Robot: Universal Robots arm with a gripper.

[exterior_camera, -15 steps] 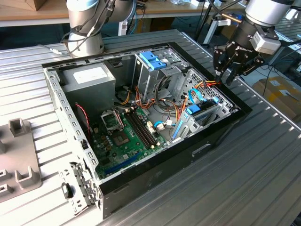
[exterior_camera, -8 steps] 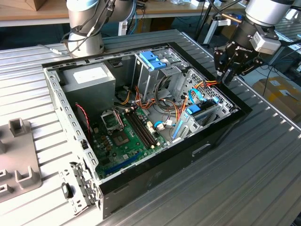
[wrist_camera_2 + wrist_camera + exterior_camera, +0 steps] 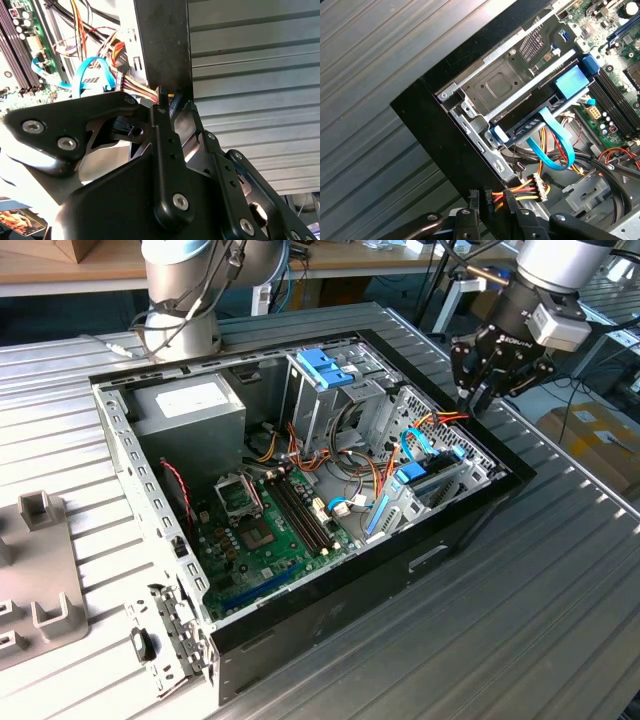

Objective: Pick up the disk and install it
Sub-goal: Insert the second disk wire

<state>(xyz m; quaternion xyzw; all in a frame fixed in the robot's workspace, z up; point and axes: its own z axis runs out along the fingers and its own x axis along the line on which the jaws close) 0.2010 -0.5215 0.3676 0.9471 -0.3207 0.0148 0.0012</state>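
The disk [image 3: 525, 129] lies slotted in the metal drive bay [image 3: 495, 89] at the corner of the open computer case [image 3: 470, 515], its dark edge framed by blue rails. In the exterior view the disk [image 3: 432, 478] is at the case's right end. My gripper [image 3: 478, 392] hovers over the case's black rim beside that bay. In both wrist views the gripper [image 3: 492, 197] [image 3: 170, 107] has its fingers a little apart at the end of a red, yellow and black power cable [image 3: 530, 187]. A loose blue data cable [image 3: 555, 145] curls next to the disk.
Inside the case are the motherboard [image 3: 265, 525], a grey power-supply box [image 3: 190, 405] and a drive cage with a blue latch [image 3: 325, 365]. The case stands on a ribbed metal table [image 3: 540, 600]. Grey fixtures [image 3: 45, 585] sit at the exterior view's left.
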